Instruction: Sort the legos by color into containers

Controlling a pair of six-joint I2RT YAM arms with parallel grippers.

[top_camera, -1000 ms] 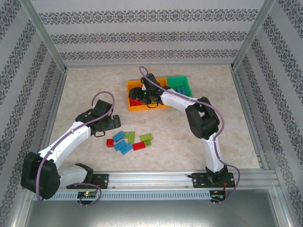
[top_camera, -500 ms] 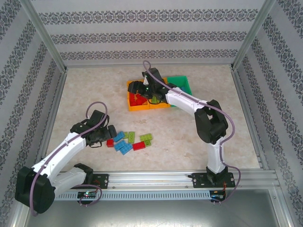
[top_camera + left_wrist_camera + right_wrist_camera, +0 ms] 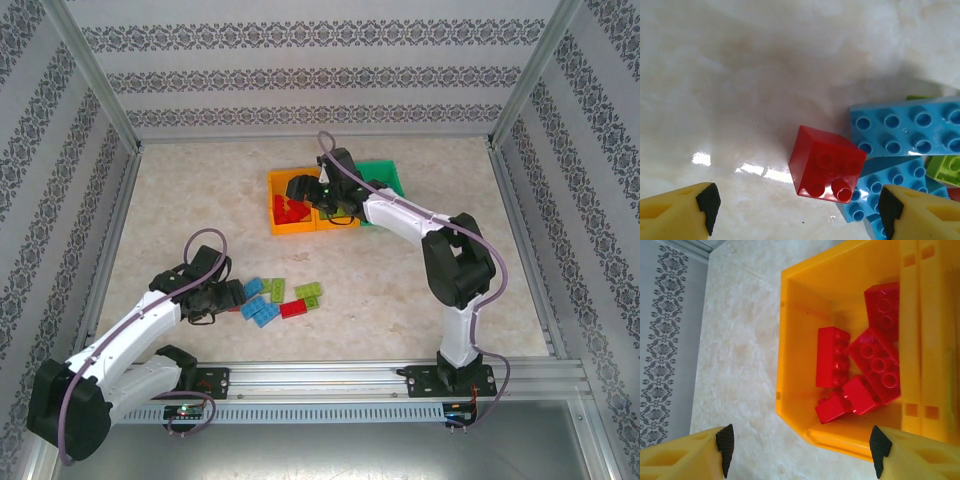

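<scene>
- Left gripper (image 3: 799, 206): the yellow fingers (image 3: 675, 212) are spread wide and hold nothing, low over the marbled table (image 3: 740, 75).
- Red two-by-two brick (image 3: 826, 164): on the table between the two fingertips and just ahead of them, nearer the finger at the wrist view's right. Neither pad touches it.
- Blue bricks (image 3: 907, 127): just beyond that same fingertip, packed against the red brick's outer side. A light green brick (image 3: 945, 169) lies at their far edge.
- Second red brick (image 3: 293, 309): in the overhead view, on the far side of the blue bricks from the left fingers, beside more light green ones.
- Right gripper (image 3: 802, 446): the fingers are wide apart and empty, hovering over the end orange bin (image 3: 781, 365).
- Red bricks (image 3: 875, 362): several, heaped inside that bin ahead of the fingertips, toward the finger at the view's right.
- Middle orange bin (image 3: 337, 224) and green bin (image 3: 388, 172): joined in a row beyond the first, away from the right fingers.
</scene>
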